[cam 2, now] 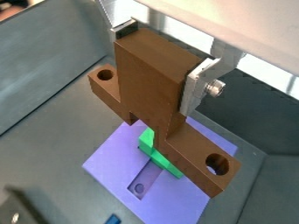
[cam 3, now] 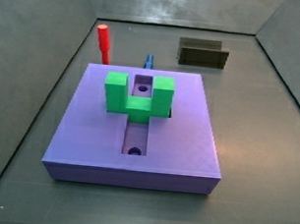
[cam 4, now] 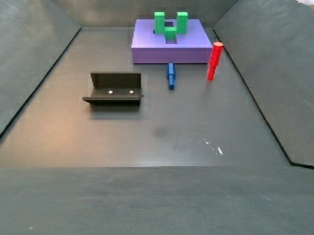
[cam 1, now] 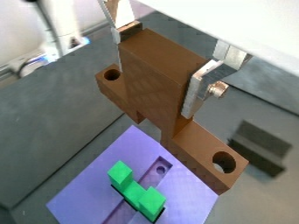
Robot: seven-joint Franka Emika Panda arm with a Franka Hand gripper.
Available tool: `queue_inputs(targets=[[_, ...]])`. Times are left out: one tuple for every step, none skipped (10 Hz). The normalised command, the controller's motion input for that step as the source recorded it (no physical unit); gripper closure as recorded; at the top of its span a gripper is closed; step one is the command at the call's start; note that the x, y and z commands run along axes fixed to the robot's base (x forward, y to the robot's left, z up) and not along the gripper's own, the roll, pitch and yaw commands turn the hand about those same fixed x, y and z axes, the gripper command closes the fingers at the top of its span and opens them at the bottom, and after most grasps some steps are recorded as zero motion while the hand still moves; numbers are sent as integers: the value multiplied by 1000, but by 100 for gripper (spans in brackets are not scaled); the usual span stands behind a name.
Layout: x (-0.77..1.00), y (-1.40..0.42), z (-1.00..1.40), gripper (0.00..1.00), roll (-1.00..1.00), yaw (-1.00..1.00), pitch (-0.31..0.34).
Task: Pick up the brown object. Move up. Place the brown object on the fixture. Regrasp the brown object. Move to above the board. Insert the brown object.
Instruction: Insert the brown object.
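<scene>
Brown object [cam 1: 163,96] is clamped between the gripper [cam 1: 162,61] fingers [cam 1: 201,87] in both wrist views, hanging high above the board [cam 1: 100,188] w/ its green block [cam 1: 135,185]. Fixture [cam 4: 114,89] sits empty on the floor, well apart from board. Gripper not visible in side views.

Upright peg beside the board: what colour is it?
Red. The peg shows best in a side view, standing next to the purple board.
</scene>
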Motion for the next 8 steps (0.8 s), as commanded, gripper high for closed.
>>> queue_inputs(targets=[[0, -77, 0, 100, -213, -897, -84], [0, -97, 0, 100, -201, -877, -43], [0, -83, -20, 100, -201, -891, -70], [0, -140, -157, 100, -114, -874, 0], [0, -171, -360, 100, -29, -883, 0], [31, -163, -331, 100, -34, -869, 13], [54, -154, -243, 100, -49, -877, 19], [171, -137, -197, 100, -51, -809, 56]])
